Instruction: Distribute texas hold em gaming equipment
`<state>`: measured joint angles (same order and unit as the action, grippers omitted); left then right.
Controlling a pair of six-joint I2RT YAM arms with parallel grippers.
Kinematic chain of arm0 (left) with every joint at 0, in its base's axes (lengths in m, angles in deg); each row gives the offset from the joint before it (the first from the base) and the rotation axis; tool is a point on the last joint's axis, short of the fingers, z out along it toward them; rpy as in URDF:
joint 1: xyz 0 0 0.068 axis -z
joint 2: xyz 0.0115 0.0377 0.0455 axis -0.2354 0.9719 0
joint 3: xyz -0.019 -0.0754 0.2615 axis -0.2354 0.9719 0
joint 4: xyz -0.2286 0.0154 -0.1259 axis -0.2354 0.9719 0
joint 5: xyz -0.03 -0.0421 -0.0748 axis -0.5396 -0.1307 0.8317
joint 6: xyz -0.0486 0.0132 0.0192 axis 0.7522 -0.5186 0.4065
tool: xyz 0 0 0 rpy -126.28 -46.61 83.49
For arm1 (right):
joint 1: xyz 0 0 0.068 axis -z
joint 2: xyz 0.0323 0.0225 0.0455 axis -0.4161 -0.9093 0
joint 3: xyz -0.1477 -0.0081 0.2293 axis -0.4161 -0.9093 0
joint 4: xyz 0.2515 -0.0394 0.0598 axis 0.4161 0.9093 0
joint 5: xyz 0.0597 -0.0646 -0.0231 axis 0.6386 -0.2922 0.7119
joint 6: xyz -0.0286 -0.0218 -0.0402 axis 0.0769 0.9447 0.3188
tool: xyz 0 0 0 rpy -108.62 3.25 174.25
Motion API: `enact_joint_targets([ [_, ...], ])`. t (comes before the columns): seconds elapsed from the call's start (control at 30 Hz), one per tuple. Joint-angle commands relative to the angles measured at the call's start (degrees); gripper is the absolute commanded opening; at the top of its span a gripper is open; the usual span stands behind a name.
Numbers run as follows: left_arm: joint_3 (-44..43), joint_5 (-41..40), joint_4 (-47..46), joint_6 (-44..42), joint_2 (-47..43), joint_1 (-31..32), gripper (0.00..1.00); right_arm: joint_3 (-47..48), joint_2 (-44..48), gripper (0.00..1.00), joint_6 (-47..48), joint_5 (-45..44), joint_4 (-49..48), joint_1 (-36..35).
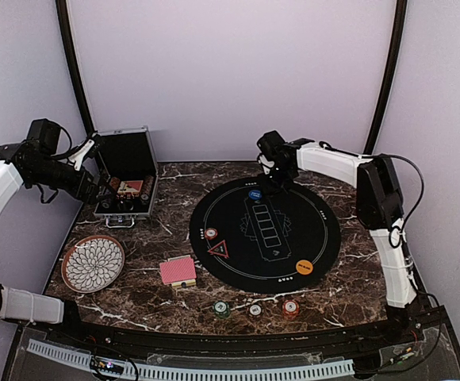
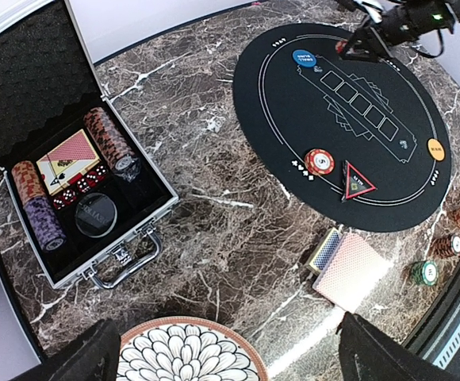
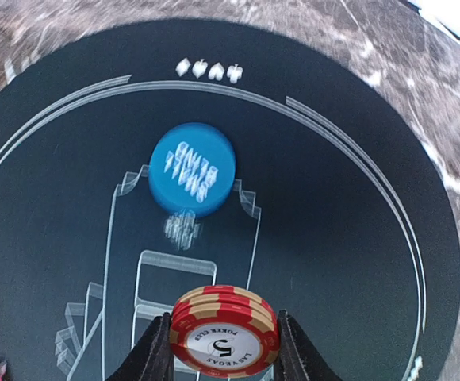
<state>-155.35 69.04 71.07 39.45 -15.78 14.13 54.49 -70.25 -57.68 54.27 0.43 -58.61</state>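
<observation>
The right gripper [image 3: 224,353] clamps a small stack of red chips [image 3: 224,332] over the far side of the round black mat [image 1: 317,222], near the blue disc [image 3: 192,168]. The left gripper [image 1: 95,189] hangs with jaws spread wide beside the open metal case [image 1: 125,152]. On the mat lie an orange disc [image 1: 304,267], a red triangle [image 1: 219,250] and a single red chip [image 1: 211,233]. A red-backed deck of cards [image 1: 178,271] rests on the marble just off the mat's near-left rim. A green chip [image 1: 222,308] stack, a white chip [image 1: 255,309] stack and a red-striped chip [image 1: 291,306] stack line the table's near edge.
</observation>
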Motion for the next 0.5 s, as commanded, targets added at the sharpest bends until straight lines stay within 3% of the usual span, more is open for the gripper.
enact_joint_targets([
  [0.0,1.39,1.76,0.99,-0.16,-1.54,-0.34,0.99,7.02,-5.08,0.0,0.41,-0.5,-0.26,0.85],
  [0.4,1.93,1.46,0.43,-0.54,-1.22,-0.34,0.99,4.15,-6.87,0.0,-0.01,-0.24,-2.34,2.9],
  [0.47,1.97,1.41,0.36,-0.59,-1.12,-0.34,0.99,4.19,-7.34,0.06,0.29,-0.32,-2.2,3.06],
])
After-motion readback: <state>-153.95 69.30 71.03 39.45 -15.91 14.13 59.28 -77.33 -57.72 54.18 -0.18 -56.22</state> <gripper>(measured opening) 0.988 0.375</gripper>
